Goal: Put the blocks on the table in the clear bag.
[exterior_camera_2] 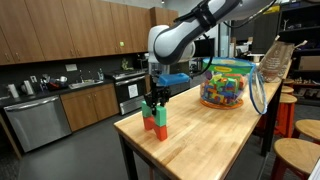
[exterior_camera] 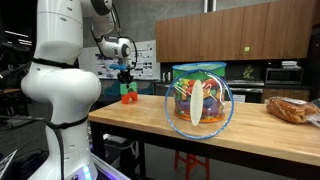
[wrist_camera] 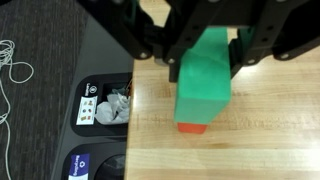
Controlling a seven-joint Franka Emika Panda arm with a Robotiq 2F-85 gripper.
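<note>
Gripper: we see the gripper point(wrist_camera: 208, 52) pointing straight down, its dark fingers point(wrist_camera: 247, 48) set against opposite sides of the green block point(wrist_camera: 205, 85); we read it as closed on that block.
Green block: it sits on top of the red block point(wrist_camera: 195, 127) (only a sliver of red shows beneath it in the wrist view).
Red block: in an exterior view it point(exterior_camera_2: 160, 130) rests flat on the table point(exterior_camera_2: 215, 140), near the table's end and close to its edge.
Bag: the bag point(exterior_camera_2: 225, 85) stands on the same table, well apart from the two stacked blocks. We see many-coloured toys through it, and in an exterior view point(exterior_camera: 200, 100) a pale long piece.
Bundle: a brownish bundle point(exterior_camera: 290, 108) lies on the table just beyond the bag.
Floor: in the wrist view a dark waste bin with crumpled white paper sits beside the table.
</note>
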